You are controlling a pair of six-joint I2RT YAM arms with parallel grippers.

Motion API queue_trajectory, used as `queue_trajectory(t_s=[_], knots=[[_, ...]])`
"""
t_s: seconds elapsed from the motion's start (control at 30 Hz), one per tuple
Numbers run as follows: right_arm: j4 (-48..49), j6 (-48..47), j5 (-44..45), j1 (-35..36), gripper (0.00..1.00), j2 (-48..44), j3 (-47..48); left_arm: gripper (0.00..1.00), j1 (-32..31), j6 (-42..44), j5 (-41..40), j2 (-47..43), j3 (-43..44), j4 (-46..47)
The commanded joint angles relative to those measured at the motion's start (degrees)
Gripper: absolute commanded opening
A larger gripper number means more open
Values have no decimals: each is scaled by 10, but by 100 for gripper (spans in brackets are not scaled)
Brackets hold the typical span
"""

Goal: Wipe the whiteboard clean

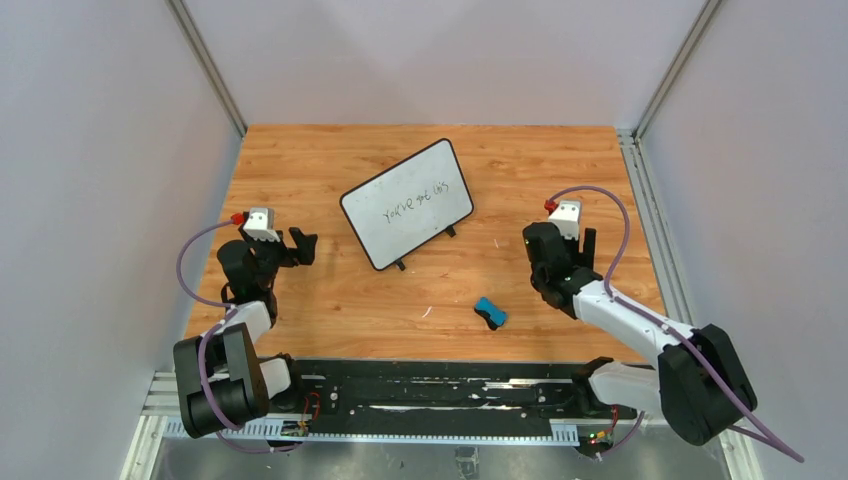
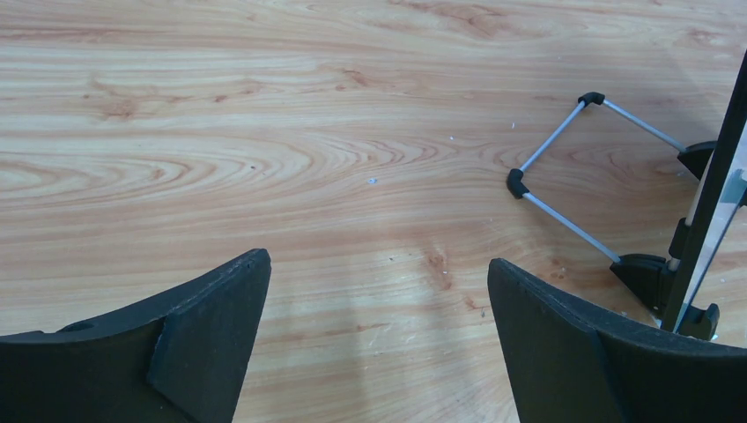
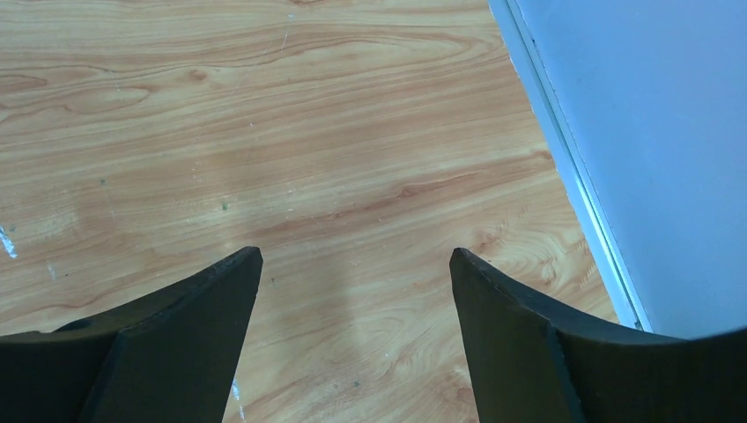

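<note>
whiteboard (image 1: 407,203) is propped on its wire stand (image 2: 564,176) in the middle of the worktop (image 1: 330,300). it's turned at an angle with the written face toward the arms, so a wipe can come from my side. the writing looks like one line, too small for me to read. both tools are released and empty: left tool (image 2: 379,264) hangs just left of the board's edge, right tool (image 3: 357,256) sits over bare wood by the right wall. blue eraser (image 1: 490,313) lies in front of the board, nearer the right arm, so i'd guess that one grabs it while the left steadies the board.
</note>
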Motion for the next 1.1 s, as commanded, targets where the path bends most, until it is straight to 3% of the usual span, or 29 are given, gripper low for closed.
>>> queue_trajectory(t_s=[0.0, 0.17, 0.3, 0.5, 0.63, 0.77, 0.9, 1.07], knots=[[-16, 25, 24, -7, 81, 11, 18, 98, 1, 5, 8, -7, 1, 16], [-119, 53, -26, -6, 80, 47, 78, 98, 1, 7, 17, -11, 2, 11], [-181, 37, -102, -7, 70, 40, 112, 98, 1, 7, 35, -5, 7, 6], [-228, -14, -276, -6, 70, -21, 131, 98, 1, 12, 72, -9, 12, -8], [-318, -6, -404, -5, 70, -16, 177, 98, 1, 11, 95, -8, 12, -11], [-418, 1, -435, 29, 73, 11, 220, 98, 1, 18, 110, 0, 26, -37], [-429, -22, -482, 58, 74, 15, 221, 98, 1, 22, 128, -4, 24, -39], [-424, -41, -565, 70, 66, 23, 199, 98, 1, 34, 143, -12, 26, -58]])
